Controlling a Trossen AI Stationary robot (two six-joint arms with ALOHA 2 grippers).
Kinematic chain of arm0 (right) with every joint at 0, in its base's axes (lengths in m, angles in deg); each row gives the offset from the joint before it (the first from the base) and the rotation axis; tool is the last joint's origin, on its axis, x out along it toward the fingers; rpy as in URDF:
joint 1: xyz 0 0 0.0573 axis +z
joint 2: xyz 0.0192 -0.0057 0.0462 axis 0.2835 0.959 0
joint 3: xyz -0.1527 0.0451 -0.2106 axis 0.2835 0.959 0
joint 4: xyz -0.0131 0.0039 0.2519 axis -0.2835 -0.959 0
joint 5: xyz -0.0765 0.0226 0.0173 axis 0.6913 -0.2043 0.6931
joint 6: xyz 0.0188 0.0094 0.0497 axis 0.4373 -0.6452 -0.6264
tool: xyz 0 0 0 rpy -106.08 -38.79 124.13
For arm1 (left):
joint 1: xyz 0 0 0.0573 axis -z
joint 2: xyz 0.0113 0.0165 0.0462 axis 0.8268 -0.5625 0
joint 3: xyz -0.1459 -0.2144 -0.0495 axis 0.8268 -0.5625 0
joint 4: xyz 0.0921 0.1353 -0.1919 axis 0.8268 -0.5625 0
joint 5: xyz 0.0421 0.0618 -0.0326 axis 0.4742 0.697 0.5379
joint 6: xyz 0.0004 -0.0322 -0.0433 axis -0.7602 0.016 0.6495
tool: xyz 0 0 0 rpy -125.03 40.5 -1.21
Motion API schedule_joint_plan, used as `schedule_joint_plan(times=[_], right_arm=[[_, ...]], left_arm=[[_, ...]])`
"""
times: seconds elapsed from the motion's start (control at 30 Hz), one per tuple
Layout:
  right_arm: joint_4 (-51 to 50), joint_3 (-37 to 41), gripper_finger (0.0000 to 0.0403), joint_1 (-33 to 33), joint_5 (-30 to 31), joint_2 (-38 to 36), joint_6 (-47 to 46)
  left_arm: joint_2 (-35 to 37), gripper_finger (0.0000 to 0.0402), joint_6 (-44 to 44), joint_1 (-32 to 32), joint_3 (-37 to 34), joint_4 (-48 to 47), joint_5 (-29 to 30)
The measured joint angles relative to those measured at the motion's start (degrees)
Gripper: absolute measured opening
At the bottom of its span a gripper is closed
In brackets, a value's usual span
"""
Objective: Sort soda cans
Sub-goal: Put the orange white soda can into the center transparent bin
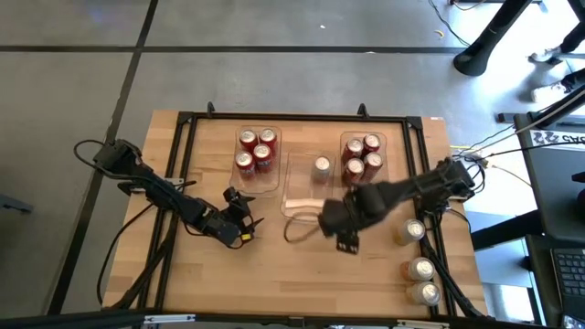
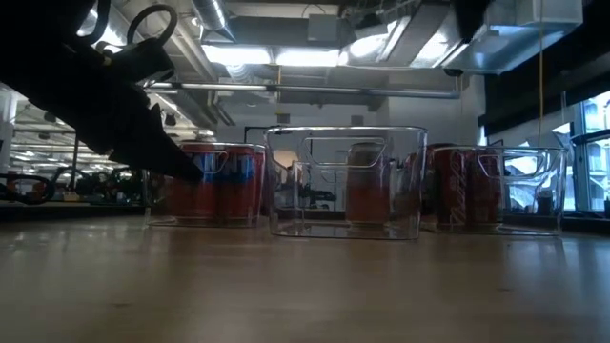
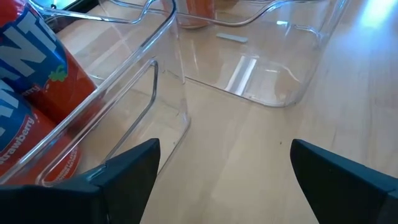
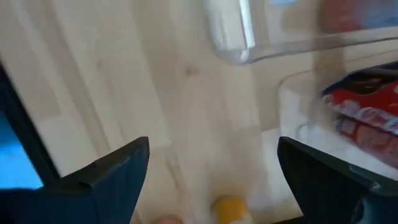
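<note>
Three clear bins stand in a row at the table's far side. The left bin (image 1: 257,155) and the right bin (image 1: 363,157) each hold several red cans. The middle bin (image 1: 309,183) holds one pale can (image 1: 322,165). Three pale cans (image 1: 420,269) stand upright on the wood near the right edge. My left gripper (image 1: 242,226) (image 3: 224,149) hangs open in front of the left bin, holding nothing. My right gripper (image 1: 345,239) (image 4: 212,146) is open and empty, near the middle bin's front right corner and left of the nearest pale can (image 1: 410,231).
A black frame (image 1: 187,117) borders the wooden table. Bare wood lies along the near side between the two grippers. In the low view a dark arm (image 2: 105,95) stands before the left bin. Cables run off the table's right edge (image 1: 484,160).
</note>
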Motion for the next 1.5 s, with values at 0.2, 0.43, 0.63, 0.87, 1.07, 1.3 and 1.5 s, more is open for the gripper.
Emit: schedule_joint_plan(times=[0.2,0.43,0.63,0.87,1.07,1.3,1.5], right_arm=[[-0.04,2.48,0.0353,6.88,-0.94,0.02,-7.45],[0.05,4.95,0.0353,13.22,-1.76,-0.32,-18.25],[0.02,9.33,0.0353,18.89,-0.88,-1.64,-28.49],[-0.01,16.01,0.0353,25.09,-4.38,-4.26,-41.90],[-0.01,22.01,0.0353,30.16,-5.39,-10.90,-56.90],[-0.10,29.34,0.0353,36.48,-5.43,-20.04,-76.84],[0.45,31.57,0.0353,40.14,-5.41,-21.59,-83.95]], left_arm=[[0.00,0.0347,0.57,0.00,0.00,0.04,0.00],[0.00,0.0347,2.64,0.00,0.00,0.04,-0.02],[0.00,0.0347,3.06,0.00,0.00,1.39,-0.04],[0.00,0.0347,3.06,0.00,0.00,5.19,-0.02],[0.00,0.0347,3.73,0.00,-0.02,5.88,-0.02],[0.00,0.0347,4.13,0.00,-0.02,5.87,-0.02],[0.00,0.0347,4.13,0.00,-0.02,5.86,-0.02]])
